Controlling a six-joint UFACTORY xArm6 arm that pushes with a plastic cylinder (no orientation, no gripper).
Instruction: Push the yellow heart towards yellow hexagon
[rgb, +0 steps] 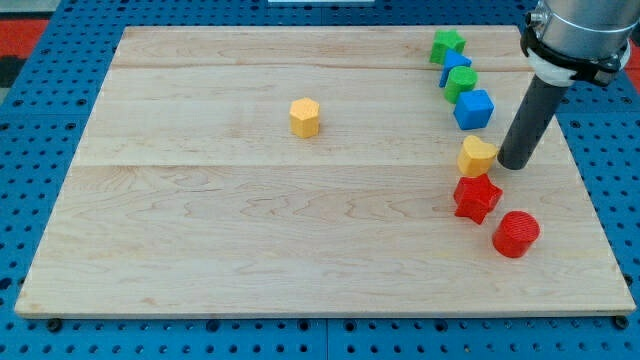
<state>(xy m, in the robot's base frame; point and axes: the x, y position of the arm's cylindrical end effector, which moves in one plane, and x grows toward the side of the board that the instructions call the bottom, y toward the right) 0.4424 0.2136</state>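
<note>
The yellow heart (477, 156) lies at the view's right, just above a red star (476, 198). The yellow hexagon (305, 117) stands alone near the board's middle, far to the view's left of the heart and slightly higher. My tip (514, 165) rests on the board right beside the heart's right edge, touching it or nearly so. The dark rod rises from it toward the view's top right.
A column of blocks runs above the heart: a green star (447, 45), a blue block (455, 66) partly hidden, a green block (462, 82) and a blue cube (474, 108). A red cylinder (516, 234) lies below right of the red star. The wooden board (200, 230) sits on a blue pegboard.
</note>
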